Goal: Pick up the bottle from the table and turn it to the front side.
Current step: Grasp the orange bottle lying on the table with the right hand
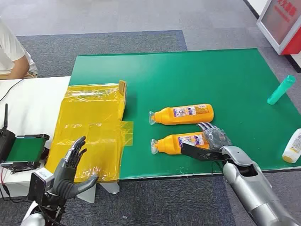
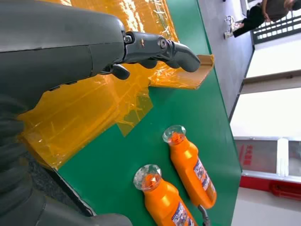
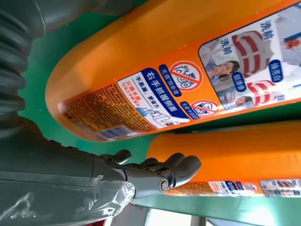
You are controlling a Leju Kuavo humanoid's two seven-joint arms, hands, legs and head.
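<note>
Grey carpet floor surrounds a low table covered with a green mat (image 1: 220, 75), and a sheet of yellow plastic film (image 1: 93, 129) lies over the mat's left end and onto a white table (image 1: 34, 101) beside it. Two orange bottles lie on their sides near the middle of the mat, caps pointing left, side by side and slightly apart: the far bottle (image 1: 184, 114) and the near bottle (image 1: 179, 142), both with printed labels facing up. The right hand (image 1: 207, 145) sits at the base end of the near bottle, its fingers (image 1: 216, 136) curved over the bottle's bottom and its thumb back by the bottle's base; the right wrist view shows a finger tip against the orange body, but whether the hand grips it firmly I cannot tell. The left hand (image 1: 73, 169) hovers above the front edge of the yellow film, fingers spread, holding nothing. A teal bottle (image 1: 281, 89) lies toward the mat's right edge, and a white bottle (image 1: 293, 147) lies at the right front corner. A person in a white shirt (image 1: 12, 52) sits at the far left.
</note>
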